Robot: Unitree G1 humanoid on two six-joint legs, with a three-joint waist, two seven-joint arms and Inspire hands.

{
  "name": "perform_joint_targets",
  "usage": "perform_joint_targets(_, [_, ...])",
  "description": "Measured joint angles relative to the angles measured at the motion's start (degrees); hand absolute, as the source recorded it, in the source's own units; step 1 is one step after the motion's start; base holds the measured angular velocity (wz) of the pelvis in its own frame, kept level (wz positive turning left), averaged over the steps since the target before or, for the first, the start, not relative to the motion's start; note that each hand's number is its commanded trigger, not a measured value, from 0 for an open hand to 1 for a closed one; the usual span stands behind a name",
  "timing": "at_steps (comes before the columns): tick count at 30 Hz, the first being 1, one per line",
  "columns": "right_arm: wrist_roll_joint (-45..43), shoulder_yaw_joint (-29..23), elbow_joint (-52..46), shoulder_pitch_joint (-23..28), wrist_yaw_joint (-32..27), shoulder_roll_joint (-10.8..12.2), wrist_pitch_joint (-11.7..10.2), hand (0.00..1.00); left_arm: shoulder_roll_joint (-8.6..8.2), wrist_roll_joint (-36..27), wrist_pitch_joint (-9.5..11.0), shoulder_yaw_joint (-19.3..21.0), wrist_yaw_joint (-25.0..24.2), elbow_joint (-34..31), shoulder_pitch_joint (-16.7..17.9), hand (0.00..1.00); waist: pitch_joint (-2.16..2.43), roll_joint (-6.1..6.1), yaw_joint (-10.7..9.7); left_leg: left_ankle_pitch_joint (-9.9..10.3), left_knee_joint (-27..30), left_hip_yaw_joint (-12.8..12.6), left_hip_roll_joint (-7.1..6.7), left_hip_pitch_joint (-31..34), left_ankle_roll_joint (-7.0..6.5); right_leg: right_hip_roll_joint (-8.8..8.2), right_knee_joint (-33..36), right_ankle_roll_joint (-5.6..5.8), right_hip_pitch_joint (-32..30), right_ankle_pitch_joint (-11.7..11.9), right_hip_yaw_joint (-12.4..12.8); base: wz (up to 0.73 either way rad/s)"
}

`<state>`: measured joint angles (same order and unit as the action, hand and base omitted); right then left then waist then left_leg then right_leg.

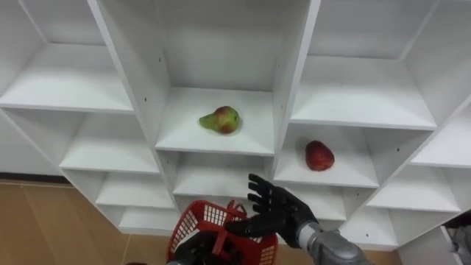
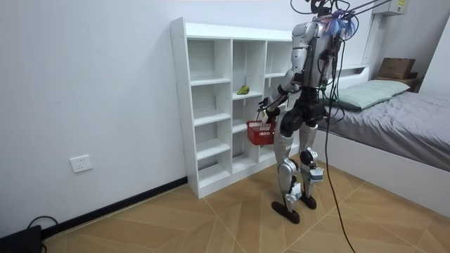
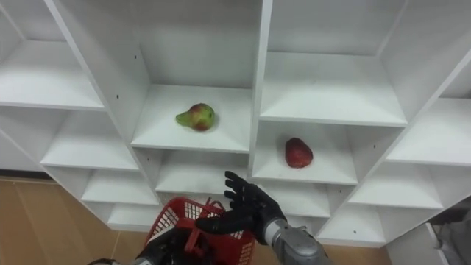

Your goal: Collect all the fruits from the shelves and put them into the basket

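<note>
fruit is seen in two compartments of the white shelf unit: a green-and-red pear lies on its side on the middle column's shelf, and a red apple sits one level lower in the column to the right, well apart from the pear. the right hand is held below both, in front of the lower shelves, with its fingers straight and spread and nothing in it. the left hand is seen low at the picture's edge, its fingers apparently curled round the handle of a red plastic basket, which is carried just beside the right hand (its inside is mostly hidden, so its contents cannot be told). both fruits are judged light, firm and smooth-skinned, so a slip is likelier than a crush, though bruising under hard pressure is to be expected. the apple, being round, could be taken from the front with fingers over the top and thumb beneath; the pear would best be gripped across its broad belly rather than its narrow neck, since it may roll when nudged.
</note>
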<state>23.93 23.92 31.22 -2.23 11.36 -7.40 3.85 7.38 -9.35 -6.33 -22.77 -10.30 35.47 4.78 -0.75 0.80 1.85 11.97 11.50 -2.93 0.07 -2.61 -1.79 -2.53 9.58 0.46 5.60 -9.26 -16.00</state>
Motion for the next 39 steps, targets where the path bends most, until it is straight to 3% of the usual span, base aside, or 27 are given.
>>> perform_joint_targets(9, [-3.6,1.5,-7.7,-0.4,3.3,-0.8,0.6,0.00,0.16,0.2,-0.1,2.5,-0.5,0.6,0.2,1.00,-0.09,0.94,1.7,0.0,0.1,-0.1,0.04,-0.3,0.00,-0.08,0.1,0.00,0.1,0.0,0.2,0.00])
perform_joint_targets(15, [-8.3,1.8,-9.5,-0.5,4.9,0.5,2.9,0.00,0.08,0.2,-0.1,4.4,-0.5,0.6,2.6,1.00,-0.08,0.98,1.8,0.0,-0.1,0.0,0.01,-0.3,-0.01,-0.12,0.1,0.01,0.1,0.0,0.2,0.00])
perform_joint_targets(26, [-11.3,1.4,-17.8,-0.9,7.8,-0.5,3.1,0.00,-0.80,2.8,0.1,7.2,-0.4,5.2,2.9,1.00,-0.15,0.68,3.4,0.0,-0.1,-0.1,0.04,-0.6,-0.01,0.10,0.1,0.00,0.2,0.0,1.8,-0.02])
perform_joint_targets(31, [-10.9,-0.2,-21.5,-1.5,9.6,-0.6,3.1,0.00,-1.88,2.5,0.3,9.7,-0.1,9.1,2.9,1.00,0.28,-0.07,4.4,0.0,-0.6,-1.0,0.16,-1.1,0.03,0.16,0.1,0.00,0.2,0.0,1.8,-0.04])
perform_joint_targets(37, [-11.0,-0.6,-21.8,-1.5,11.0,-0.6,3.2,0.00,-2.55,2.1,0.7,13.1,0.9,10.7,2.7,1.00,0.49,0.21,6.3,-0.1,-1.4,-2.0,0.24,-1.7,0.03,0.22,0.1,0.00,0.0,0.0,3.0,-0.09])
perform_joint_targets(39, [-11.0,-0.6,-23.6,-1.5,11.2,-0.8,3.3,0.00,-2.41,2.0,1.8,13.8,1.2,12.9,2.3,1.00,0.61,0.50,6.5,-0.1,-1.8,-2.1,0.24,-2.1,0.02,0.29,0.1,0.00,0.0,0.0,3.4,-0.09])
